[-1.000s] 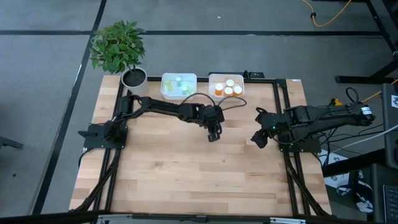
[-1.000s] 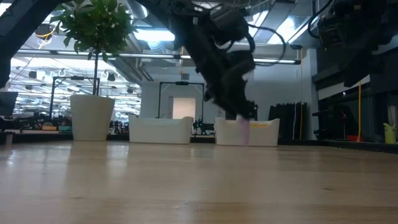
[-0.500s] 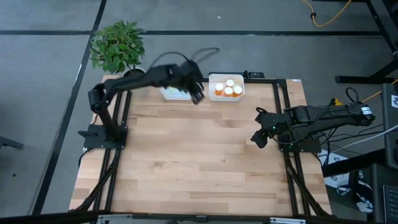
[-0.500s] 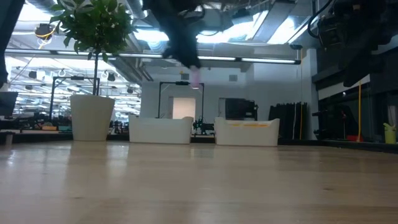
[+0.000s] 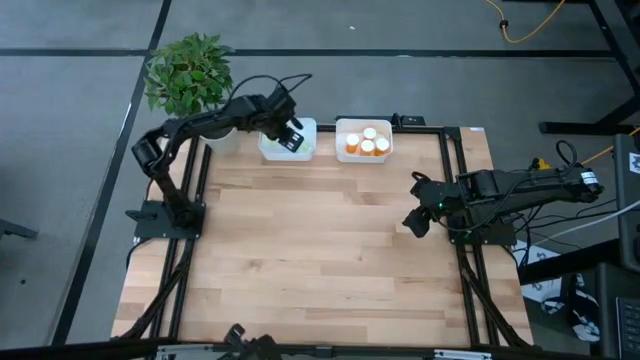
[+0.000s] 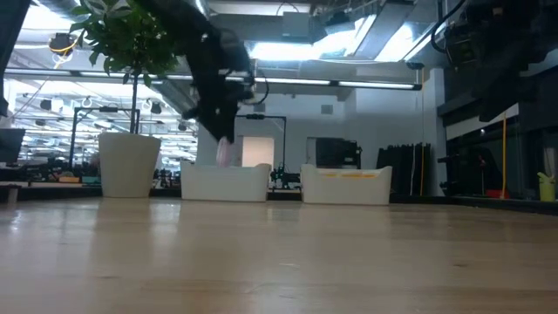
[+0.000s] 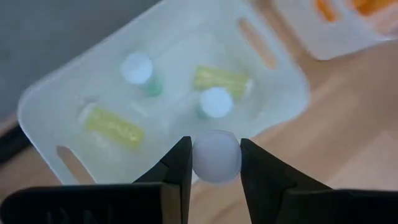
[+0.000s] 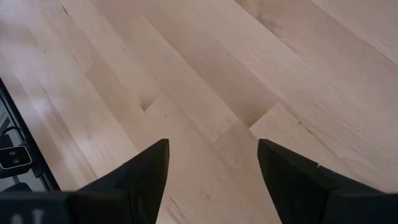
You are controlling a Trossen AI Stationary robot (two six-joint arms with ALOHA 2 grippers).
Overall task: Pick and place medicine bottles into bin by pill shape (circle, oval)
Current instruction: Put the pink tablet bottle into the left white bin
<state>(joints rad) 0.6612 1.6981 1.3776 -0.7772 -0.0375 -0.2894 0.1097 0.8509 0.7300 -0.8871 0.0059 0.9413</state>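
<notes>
While the potted plant (image 5: 190,78) is standing at the far left corner of the desk (image 5: 320,260), the left arm is reaching across beside it toward the back edge. The left pincer (image 5: 287,135) is hanging over the left bin (image 5: 310,128), a pale translucent tray, and it is clenching a small bottle (image 7: 216,157) by its round white cap, one dark finger (image 7: 179,167) pressing on each side. In the low view the bottle (image 6: 224,153) is showing as a pale purplish body dangling just above the rim of the left bin (image 6: 225,183), not touching it. Inside that bin, the left wrist view is showing four small bottles: two lying on their sides with yellowish-green bodies (image 7: 115,126), and two with white caps facing up (image 7: 137,67).

Just to the right, apart from the first tray, the right bin (image 5: 341,128) is holding orange bottles (image 5: 354,146) with white caps, packed close together.

Farther right, the right arm is resting low by the desk's right edge. The right pincer (image 5: 415,221) is hovering over bare wood with its fingers (image 8: 146,169) spread wide and grasping nothing.
</notes>
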